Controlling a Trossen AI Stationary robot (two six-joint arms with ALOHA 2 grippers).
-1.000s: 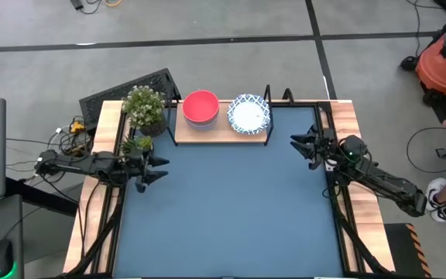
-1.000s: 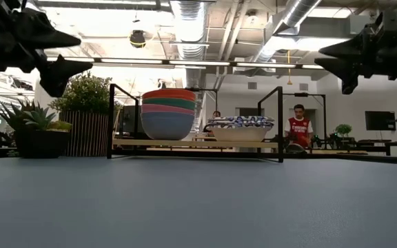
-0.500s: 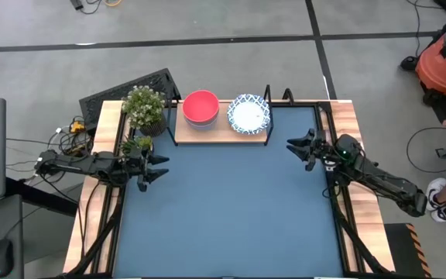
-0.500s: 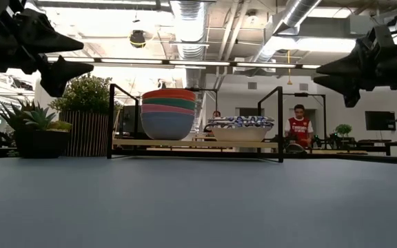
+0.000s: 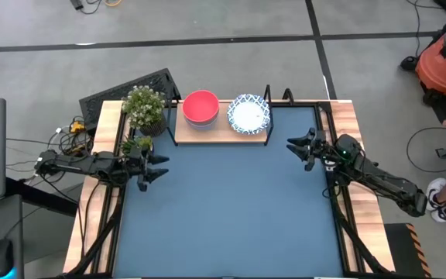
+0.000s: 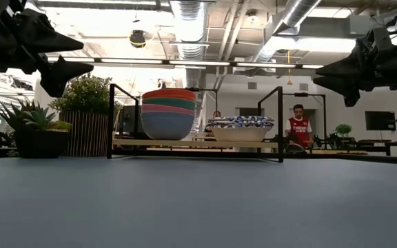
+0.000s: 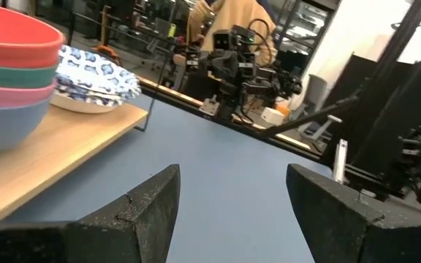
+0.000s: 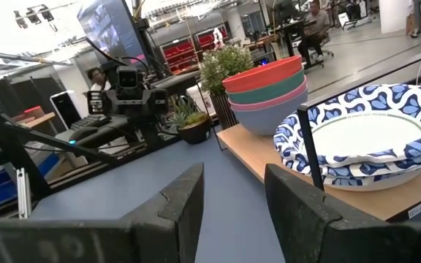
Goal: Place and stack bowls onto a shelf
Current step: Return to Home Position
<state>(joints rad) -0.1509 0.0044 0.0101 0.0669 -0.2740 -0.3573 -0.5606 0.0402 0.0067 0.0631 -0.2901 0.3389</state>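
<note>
While both arms hang above the table's side edges with nothing in their grasp, the left hand [image 5: 159, 168] points inward over the left edge of the blue mat [image 5: 223, 213], level, its fingers spread wide and empty. The right hand [image 5: 297, 149] reaches in from the right edge, angled toward the shelf [image 5: 211, 132], its fingers also parted and holding nothing. Compared with a second ago, the right hand has shifted slightly inward and now tips a little downward in the low view, while the left arm has not changed. From above, mostly the top red bowl [image 5: 200, 107] of the plain stack shows, on the shelf's left part, with the patterned bowls [image 5: 248, 115] nested just beside it on the right. The low view reveals the order of the plain stack [image 6: 167, 114]: blue at the bottom, then pink, green and red. It also shows both hands well above the mat. The left wrist view looks between its own fingers [image 7: 148, 208] toward the right arm across the table.
</note>
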